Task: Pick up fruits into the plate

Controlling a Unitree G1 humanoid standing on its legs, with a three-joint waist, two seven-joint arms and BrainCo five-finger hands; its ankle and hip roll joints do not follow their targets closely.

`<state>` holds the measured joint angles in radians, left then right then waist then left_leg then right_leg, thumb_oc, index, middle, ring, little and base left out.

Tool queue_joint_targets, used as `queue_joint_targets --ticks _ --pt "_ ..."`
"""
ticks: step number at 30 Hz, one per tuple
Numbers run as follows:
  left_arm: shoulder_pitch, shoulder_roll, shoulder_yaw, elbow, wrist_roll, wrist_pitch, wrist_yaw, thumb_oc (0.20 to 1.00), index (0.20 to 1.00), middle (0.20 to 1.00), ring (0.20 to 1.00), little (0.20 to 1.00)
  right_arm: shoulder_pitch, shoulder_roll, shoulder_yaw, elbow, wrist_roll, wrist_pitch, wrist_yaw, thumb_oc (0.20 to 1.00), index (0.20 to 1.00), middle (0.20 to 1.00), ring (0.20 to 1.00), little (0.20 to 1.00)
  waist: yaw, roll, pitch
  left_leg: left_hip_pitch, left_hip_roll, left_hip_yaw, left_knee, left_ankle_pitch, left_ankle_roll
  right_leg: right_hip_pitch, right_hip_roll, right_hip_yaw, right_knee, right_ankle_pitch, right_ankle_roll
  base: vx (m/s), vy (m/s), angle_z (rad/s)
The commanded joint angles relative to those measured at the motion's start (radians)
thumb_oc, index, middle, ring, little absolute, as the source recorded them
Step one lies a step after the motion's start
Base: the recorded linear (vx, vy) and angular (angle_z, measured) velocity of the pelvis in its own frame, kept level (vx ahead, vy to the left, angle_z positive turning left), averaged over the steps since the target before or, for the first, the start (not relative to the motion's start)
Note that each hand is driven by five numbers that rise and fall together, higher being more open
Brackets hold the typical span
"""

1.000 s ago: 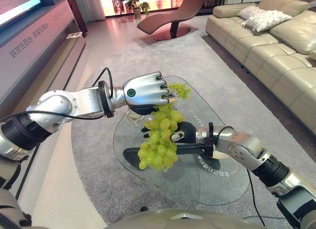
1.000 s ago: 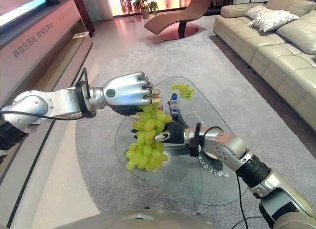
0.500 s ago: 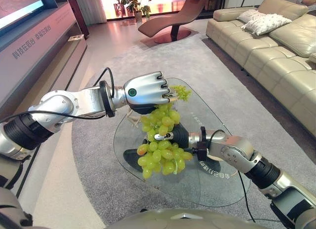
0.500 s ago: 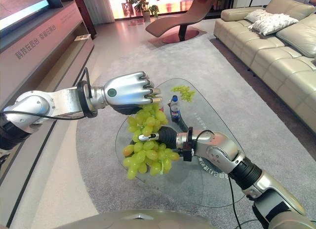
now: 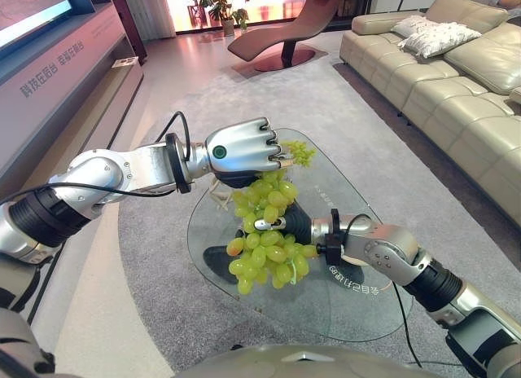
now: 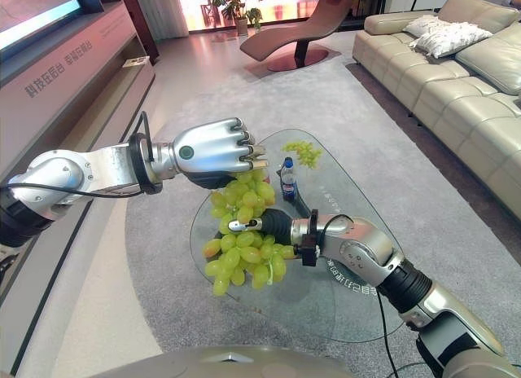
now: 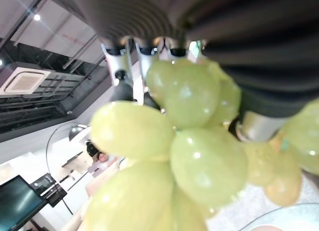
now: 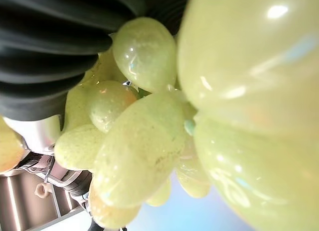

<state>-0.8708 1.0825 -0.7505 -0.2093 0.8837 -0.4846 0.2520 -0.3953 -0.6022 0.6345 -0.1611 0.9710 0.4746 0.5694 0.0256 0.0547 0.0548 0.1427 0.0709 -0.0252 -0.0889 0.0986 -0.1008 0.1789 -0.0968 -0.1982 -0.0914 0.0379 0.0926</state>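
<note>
A large bunch of green grapes (image 5: 269, 248) hangs above the glass coffee table (image 5: 358, 305). My left hand (image 5: 240, 147) is shut on the top of the bunch, knuckles up. My right hand (image 5: 297, 228) comes in from the right at mid-height and is pressed into the side of the bunch, whose lower part bulges out around it. In both wrist views the grapes (image 7: 194, 141) sit right against the hands' dark covers. A second, smaller bunch of grapes (image 5: 299, 152) lies on the far side of the table. I can make out no plate with certainty.
A small cola bottle (image 6: 286, 177) stands on the table behind the bunch. A cream sofa (image 5: 456, 93) runs along the right, a brown lounge chair (image 5: 281, 32) stands at the back, and a long low cabinet (image 5: 57, 76) lines the left. Grey carpet surrounds the table.
My right hand has closed on the bunch, and the lower grapes have spread around it. My left hand has kept its hold at about the same place.
</note>
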Motion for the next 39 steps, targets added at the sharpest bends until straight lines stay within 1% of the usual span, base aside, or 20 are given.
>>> queue_joint_targets --ticks 1,7,12,14,15,17,20,21,24,25,26,29,30,31,32,33,34,35,37,39 --pt "-0.084 -0.016 0.038 0.082 -0.079 0.048 0.022 1.0 1.0 1.0 1.0 1.0 -0.029 0.082 -0.032 -0.054 0.057 -0.072 -0.012 0.2 0.2 0.2 0.2 0.2 0.016 -0.053 0.009 0.045 -0.092 0.069 0.014 -0.166 0.072 0.005 -0.006 -0.014 0.018 -0.044 0.021 0.0 0.0 0.0" --pt "-0.009 -0.004 0.096 0.096 -0.155 0.078 0.014 1.0 1.0 1.0 1.0 1.0 0.017 0.075 -0.085 -0.028 0.032 -0.121 -0.038 0.2 0.2 0.2 0.2 0.2 0.017 -0.053 0.008 0.044 -0.09 0.072 0.013 -0.165 0.072 0.003 -0.007 -0.014 0.017 -0.042 0.023 0.0 0.0 0.0" --pt "0.228 -0.01 0.272 0.133 -0.275 0.111 0.019 1.0 1.0 1.0 1.0 1.0 0.134 0.067 -0.202 0.019 -0.01 -0.208 -0.038 0.2 0.2 0.2 0.2 0.2 0.021 -0.054 0.014 0.042 -0.086 0.074 0.011 -0.163 0.072 0.0 -0.008 -0.013 0.014 -0.038 0.025 -0.01 -0.001 0.0" --pt "0.392 -0.053 0.394 0.158 -0.309 0.114 0.022 1.0 1.0 1.0 1.0 1.0 0.202 0.076 -0.271 0.054 -0.058 -0.268 -0.047 0.2 0.2 0.2 0.2 0.2 0.024 -0.054 0.016 0.041 -0.083 0.074 0.01 -0.162 0.073 -0.002 -0.008 -0.012 0.013 -0.037 0.025 -0.01 0.005 -0.02" --pt "0.411 -0.059 0.407 0.161 -0.327 0.125 0.022 1.0 1.0 1.0 1.0 1.0 0.209 0.077 -0.279 0.058 -0.064 -0.272 -0.051 0.2 0.2 0.2 0.2 0.2 0.023 -0.053 0.017 0.041 -0.082 0.074 0.009 -0.162 0.073 -0.002 -0.008 -0.012 0.012 -0.037 0.025 0.0 0.0 0.0" --pt "0.582 -0.138 0.525 0.198 -0.377 0.139 0.026 1.0 1.0 1.0 1.0 1.0 0.285 0.096 -0.355 0.095 -0.124 -0.343 -0.055 0.2 0.2 0.2 0.2 0.2 0.023 -0.053 0.02 0.042 -0.079 0.075 0.007 -0.161 0.073 -0.002 -0.007 -0.01 0.01 -0.035 0.024 0.0 0.0 0.0" --pt "0.704 -0.226 0.604 0.238 -0.447 0.168 0.008 1.0 1.0 1.0 1.0 1.0 0.336 0.126 -0.41 0.121 -0.148 -0.392 -0.074 0.2 0.2 0.2 0.2 0.2 0.022 -0.056 0.024 0.041 -0.077 0.074 0.006 -0.16 0.075 -0.003 -0.007 -0.008 0.01 -0.036 0.023 0.0 0.0 0.0" --pt "0.761 -0.276 0.639 0.282 -0.464 0.167 -0.004 1.0 1.0 1.0 1.0 1.0 0.361 0.152 -0.441 0.152 -0.18 -0.429 -0.082 0.2 0.2 0.2 0.2 0.2 0.02 -0.056 0.029 0.043 -0.076 0.075 0.007 -0.16 0.075 -0.003 -0.006 -0.006 0.011 -0.036 0.022 0.0 0.0 0.0" --pt "0.848 -0.378 0.676 0.378 -0.623 0.231 -0.043 1.0 1.0 1.0 1.0 1.0 0.397 0.197 -0.489 0.203 -0.247 -0.505 -0.133 0.2 0.2 0.2 0.2 0.2 0.017 -0.058 0.038 0.043 -0.074 0.075 0.008 -0.159 0.075 -0.004 -0.006 -0.003 0.013 -0.036 0.02 -0.01 0.013 0.0" --pt "0.868 -0.409 0.677 0.429 -0.648 0.232 -0.041 1.0 1.0 1.0 1.0 1.0 0.403 0.211 -0.5 0.234 -0.262 -0.534 -0.141 0.2 0.2 0.2 0.2 0.2 0.018 -0.058 0.042 0.044 -0.073 0.076 0.009 -0.16 0.075 -0.003 -0.007 -0.003 0.015 -0.036 0.02 -0.02 0.041 0.0" --pt "0.897 -0.466 0.669 0.533 -0.718 0.262 -0.034 1.0 1.0 1.0 1.0 1.0 0.412 0.232 -0.511 0.266 -0.28 -0.566 -0.165 0.2 0.2 0.2 0.2 0.2 0.017 -0.057 0.048 0.044 -0.073 0.077 0.01 -0.161 0.075 -0.005 -0.008 -0.004 0.016 -0.036 0.02 -0.02 0.042 0.0" --pt "0.926 -0.542 0.655 0.682 -0.781 0.3 -0.035 1.0 1.0 1.0 1.0 1.0 0.425 0.254 -0.517 0.303 -0.329 -0.612 -0.211 0.2 0.2 0.2 0.2 0.2 0.016 -0.056 0.056 0.044 -0.074 0.083 0.014 -0.163 0.076 -0.008 -0.011 -0.002 0.018 -0.035 0.02 -0.02 0.053 -0.05" --pt "0.947 -0.591 0.65 0.779 -0.811 0.343 -0.047 1.0 1.0 1.0 1.0 1.0 0.432 0.265 -0.514 0.321 -0.374 -0.646 -0.244 0.2 0.2 0.2 0.2 0.2 0.013 -0.058 0.063 0.042 -0.075 0.087 0.016 -0.163 0.078 -0.012 -0.013 -0.001 0.02 -0.033 0.021 -0.03 0.063 -0.11" --pt "0.965 -0.664 0.653 0.929 -0.813 0.345 -0.06 1.0 1.0 1.0 1.0 1.0 0.44 0.279 -0.509 0.339 -0.396 -0.666 -0.27 0.2 0.2 0.2 0.2 0.2 0.01 -0.062 0.07 0.04 -0.077 0.092 0.018 -0.164 0.081 -0.017 -0.015 0.001 0.023 -0.03 0.021 -0.03 0.059 -0.13" --pt "0.966 -0.67 0.653 0.942 -0.807 0.343 -0.058 1.0 1.0 1.0 1.0 1.0 0.44 0.28 -0.508 0.341 -0.396 -0.668 -0.273 0.2 0.2 0.2 0.2 0.2 0.01 -0.062 0.071 0.041 -0.077 0.093 0.018 -0.164 0.081 -0.017 -0.015 0.002 0.024 -0.03 0.022 -0.02 0.044 -0.11" --pt "0.972 -0.696 0.651 1.004 -0.804 0.361 -0.058 1.0 1.0 1.0 1.0 1.0 0.44 0.289 -0.507 0.359 -0.393 -0.678 -0.281 0.2 0.2 0.2 0.2 0.2 0.009 -0.065 0.073 0.04 -0.077 0.095 0.019 -0.165 0.083 -0.019 -0.017 0.002 0.025 -0.03 0.022 0.0 0.048 -0.07" --pt "0.985 -0.747 0.651 1.14 -0.863 0.411 -0.055 1.0 1.0 1.0 1.0 1.0 0.44 0.306 -0.506 0.398 -0.402 -0.698 -0.298 0.2 0.2 0.2 0.2 0.2 0.009 -0.069 0.076 0.037 -0.08 0.098 0.021 -0.168 0.085 -0.023 -0.019 0.004 0.027 -0.03 0.024 0.0 0.055 -0.05" --pt "0.986 -0.759 0.653 1.176 -0.866 0.416 -0.054 1.0 1.0 1.0 1.0 1.0 0.44 0.31 -0.505 0.41 -0.409 -0.707 -0.304 0.2 0.2 0.2 0.2 0.2 0.008 -0.07 0.077 0.037 -0.08 0.099 0.021 -0.17 0.087 -0.024 -0.02 0.004 0.028 -0.031 0.024 0.0 0.061 -0.06" --pt "1.006 -0.808 0.675 1.356 -0.934 0.524 -0.065 1.0 1.0 1.0 1.0 1.0 0.436 0.324 -0.494 0.45 -0.406 -0.727 -0.34 0.2 0.2 0.2 0.2 0.2 0.009 -0.08 0.084 0.034 -0.083 0.098 0.023 -0.173 0.091 -0.029 -0.024 0.006 0.034 -0.032 0.025 0.02 0.048 -0.04" --pt "1.029 -0.839 0.688 1.491 -0.931 0.519 -0.059 1.0 1.0 1.0 1.0 1.0 0.432 0.335 -0.492 0.482 -0.385 -0.737 -0.358 0.2 0.2 0.2 0.2 0.2 0.009 -0.088 0.088 0.035 -0.084 0.097 0.024 -0.179 0.095 -0.032 -0.025 0.014 0.041 -0.034 0.025 0.06 0.048 0.0"
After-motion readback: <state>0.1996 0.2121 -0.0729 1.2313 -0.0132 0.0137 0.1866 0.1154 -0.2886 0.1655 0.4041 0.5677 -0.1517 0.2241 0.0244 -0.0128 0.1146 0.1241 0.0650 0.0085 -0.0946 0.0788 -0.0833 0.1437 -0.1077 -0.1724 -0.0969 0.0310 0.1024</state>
